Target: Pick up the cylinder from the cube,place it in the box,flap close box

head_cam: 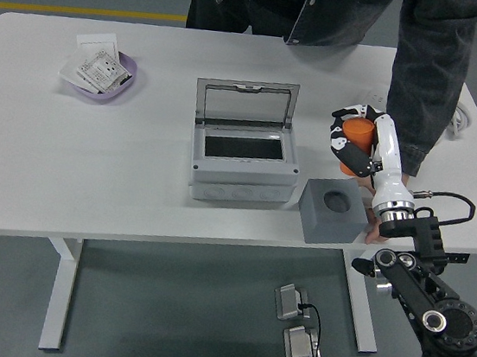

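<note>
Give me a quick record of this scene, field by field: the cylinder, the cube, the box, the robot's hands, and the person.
cylinder: orange cylinder lifted clear of the cube, held in the air
cube: grey cube near the table's front edge, round socket empty
box: grey plastic box with a hinged lid, lid up, nothing visible inside
right hand: right hand, fingers wrapped round the cylinder
left hand: out of view
person: person in a dark sleeve leaning over the white table
</note>
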Tool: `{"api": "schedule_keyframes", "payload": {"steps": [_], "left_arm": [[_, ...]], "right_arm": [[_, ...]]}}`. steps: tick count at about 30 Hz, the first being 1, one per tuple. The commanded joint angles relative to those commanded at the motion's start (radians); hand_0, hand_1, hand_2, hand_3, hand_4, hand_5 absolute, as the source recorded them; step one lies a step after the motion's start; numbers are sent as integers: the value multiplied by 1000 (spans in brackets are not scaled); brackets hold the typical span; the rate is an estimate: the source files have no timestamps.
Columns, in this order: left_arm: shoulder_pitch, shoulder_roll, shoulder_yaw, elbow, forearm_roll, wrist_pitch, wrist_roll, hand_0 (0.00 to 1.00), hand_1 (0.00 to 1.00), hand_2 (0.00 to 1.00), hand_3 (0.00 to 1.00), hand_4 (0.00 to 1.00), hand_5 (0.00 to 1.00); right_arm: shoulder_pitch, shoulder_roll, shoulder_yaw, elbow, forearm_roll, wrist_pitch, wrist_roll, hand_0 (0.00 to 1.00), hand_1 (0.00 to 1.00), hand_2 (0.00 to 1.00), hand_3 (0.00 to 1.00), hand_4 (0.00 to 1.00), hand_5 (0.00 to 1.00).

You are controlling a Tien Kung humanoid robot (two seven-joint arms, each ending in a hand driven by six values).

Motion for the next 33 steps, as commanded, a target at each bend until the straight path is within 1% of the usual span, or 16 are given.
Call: {"api": "schedule_keyframes", "payload": {"steps": [1,2,5,7,8,11,13,14,18,22,27,31,32,33], "left_arm": [[0,1,0,0,0,0,0,781,778,750,587,702,79],[0,2,0,0,-1,0,0,781,778,750,587,703,79],[1,3,-1,0,0,0,4,781,778,750,587,703,79],[2,3,-2,0,0,-1,6,781,778,750,587,703,79],[3,3,-3,0,0,-2,8,781,778,750,587,702,79],[6,5,-10,0,3,-5,16,781,778,750,587,702,79],[6,7,-15,0,6,-5,20,781,778,750,587,702,79],[6,9,-17,0,7,-5,21,781,778,750,587,702,79],[4,12,-21,0,9,-5,24,781,778,750,587,702,79],[2,13,-21,0,9,-5,25,781,778,750,587,703,79],[0,15,-23,0,12,-6,27,781,778,750,587,702,79],[-1,17,-27,0,18,-6,28,781,778,750,587,702,79],[-2,18,-28,0,20,-6,28,781,778,750,587,702,79],[-2,19,-29,0,22,-6,28,781,778,750,587,702,79]], "right_arm": [[19,6,-8,-3,-37,0,-22,299,201,341,275,2,2],[37,16,-15,-8,-74,1,-45,255,196,353,278,2,2],[85,48,-36,-26,-177,8,-107,255,196,353,278,2,2],[115,61,-56,-44,-242,9,-141,255,196,353,278,2,2],[133,65,-70,-58,-277,7,-156,83,176,359,313,2,2],[192,64,-129,-116,-369,5,-204,83,176,359,313,2,2],[232,64,-167,-155,-431,14,-235,83,176,359,313,2,2],[257,64,-191,-180,-466,23,-255,61,160,353,305,2,2],[334,66,-266,-257,-576,62,-304,61,160,353,305,2,2],[392,72,-330,-322,-666,102,-328,65,164,349,307,2,2],[423,84,-378,-350,-694,126,-343,70,165,349,312,2,2],[435,93,-438,-356,-612,123,-331,70,165,349,312,2,2],[435,96,-455,-357,-580,121,-321,109,176,357,289,2,2],[435,100,-474,-358,-540,119,-307,109,176,357,289,2,2]]}}
